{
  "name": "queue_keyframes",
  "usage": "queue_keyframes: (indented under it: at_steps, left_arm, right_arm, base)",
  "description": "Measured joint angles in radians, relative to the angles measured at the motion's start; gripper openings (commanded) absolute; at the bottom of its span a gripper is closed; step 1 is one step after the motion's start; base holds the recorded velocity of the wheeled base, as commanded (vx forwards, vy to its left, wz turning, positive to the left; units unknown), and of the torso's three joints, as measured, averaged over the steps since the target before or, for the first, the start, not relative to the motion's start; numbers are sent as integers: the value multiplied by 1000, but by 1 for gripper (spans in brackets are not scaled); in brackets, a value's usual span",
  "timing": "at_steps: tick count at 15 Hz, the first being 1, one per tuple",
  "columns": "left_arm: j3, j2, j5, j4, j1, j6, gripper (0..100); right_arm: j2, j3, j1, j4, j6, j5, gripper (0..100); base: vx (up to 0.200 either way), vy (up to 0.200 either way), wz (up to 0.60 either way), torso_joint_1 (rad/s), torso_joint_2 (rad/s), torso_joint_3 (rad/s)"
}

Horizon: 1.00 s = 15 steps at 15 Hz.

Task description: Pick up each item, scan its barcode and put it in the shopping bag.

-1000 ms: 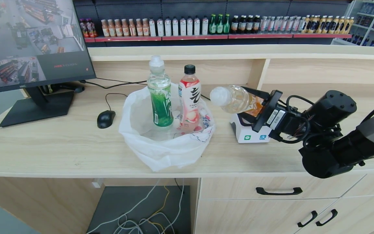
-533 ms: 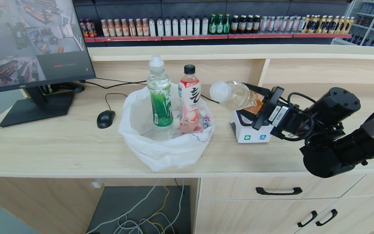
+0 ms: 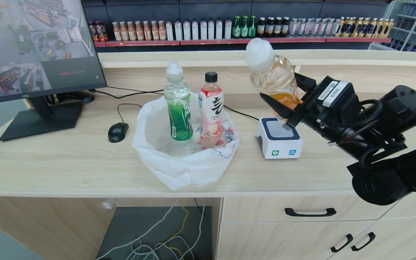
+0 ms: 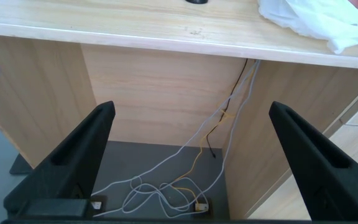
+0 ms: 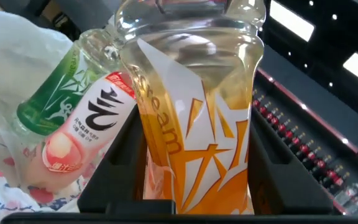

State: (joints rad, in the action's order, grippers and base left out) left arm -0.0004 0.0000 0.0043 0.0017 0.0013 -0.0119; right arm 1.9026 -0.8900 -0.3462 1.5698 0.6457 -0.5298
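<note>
Shop checkout: stocked drink shelves point(image 3: 215, 42) behind wooden counter point(image 3: 67, 162) (payment scanner point(image 3: 279, 142) on top).

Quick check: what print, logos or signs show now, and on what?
Monitor: small red logo on the screen, faint.
Held bottle: white lettering on orange label, partly hidden.
Pink bottle: large black character, red banner above.
Scanner: green and blue icon badges, no words.
Green bottle: print too small to read.

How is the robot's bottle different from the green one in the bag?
The held bottle has an orange label; the green bottle has a green one. The held bottle is tilted in the air; the green bottle stands upright in the shopping bag. Both are clear with white caps.
</note>
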Motion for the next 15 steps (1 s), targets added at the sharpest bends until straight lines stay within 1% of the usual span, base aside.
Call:
queue_keyframes:
  at_steps: [4, 5, 7, 9, 12, 15]
  left_arm:
    - [0, 0, 0, 0, 0, 0, 100]
    - [0, 0, 0, 0, 0, 0, 100]
    - [0, 0, 0, 0, 0, 0, 100]
    - [0, 0, 0, 0, 0, 0, 100]
    - [0, 0, 0, 0, 0, 1, 100]
    - [0, 0, 0, 0, -1, 1, 100]
  right_arm:
    - [-105, 161, -45, -1, -212, 274, 0]
    - [-124, 190, -64, -1, -310, 354, 0]
    - [-143, 213, -112, -1, -460, 486, 0]
    - [-151, 220, -159, 0, -524, 533, 0]
    - [-156, 228, -223, 0, -556, 598, 0]
    - [-154, 221, -289, 0, -566, 611, 0]
  base:
    - [0, 0, 0, 0, 0, 0]
    - [0, 0, 0, 0, 0, 0]
    - [0, 0, 0, 0, 0, 0]
    - [0, 0, 0, 0, 0, 0]
    - [0, 0, 0, 0, 0, 0]
    - [0, 0, 0, 0, 0, 0]
